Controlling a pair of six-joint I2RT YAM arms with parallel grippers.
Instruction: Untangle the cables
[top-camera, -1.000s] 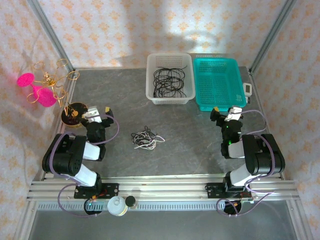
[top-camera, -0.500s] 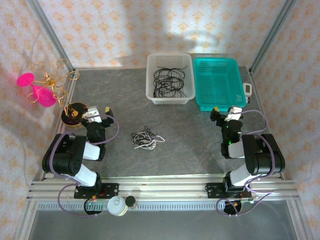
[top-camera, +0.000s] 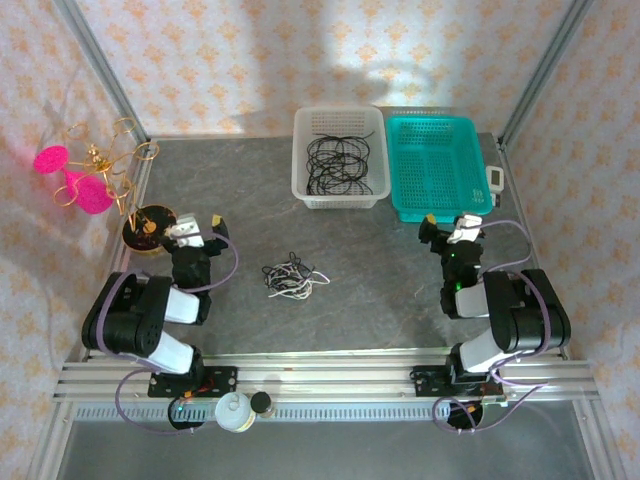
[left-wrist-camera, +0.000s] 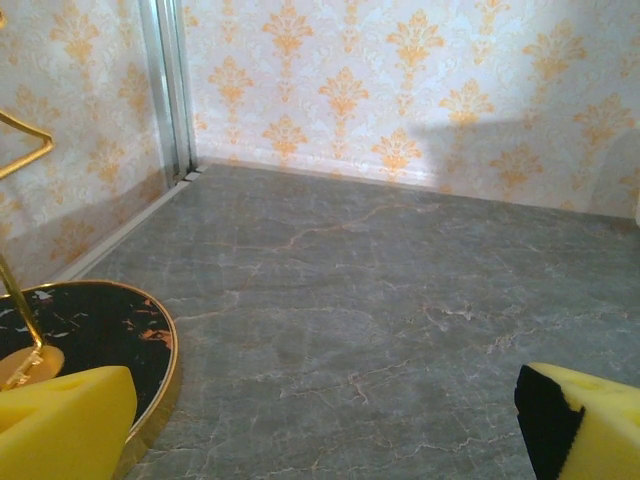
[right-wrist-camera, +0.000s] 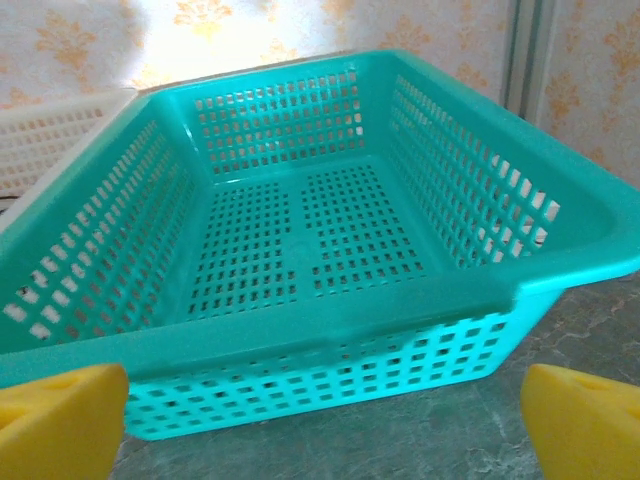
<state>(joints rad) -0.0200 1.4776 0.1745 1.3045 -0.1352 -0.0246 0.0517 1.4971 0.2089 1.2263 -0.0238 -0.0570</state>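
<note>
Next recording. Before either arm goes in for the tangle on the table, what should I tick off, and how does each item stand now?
1. left pincer open, holding nothing: ok.
2. right pincer open, holding nothing: ok.
3. cable tangle lying free on the table, nothing on top of it: ok.
4. Tangle apart from the white basket and the teal basket: ok.
5. Teal basket free of cables: ok.
6. Which cord crosses over which: cannot tell, too small.

Perforated glossy plastic teal basket (right-wrist-camera: 300, 250)
</note>
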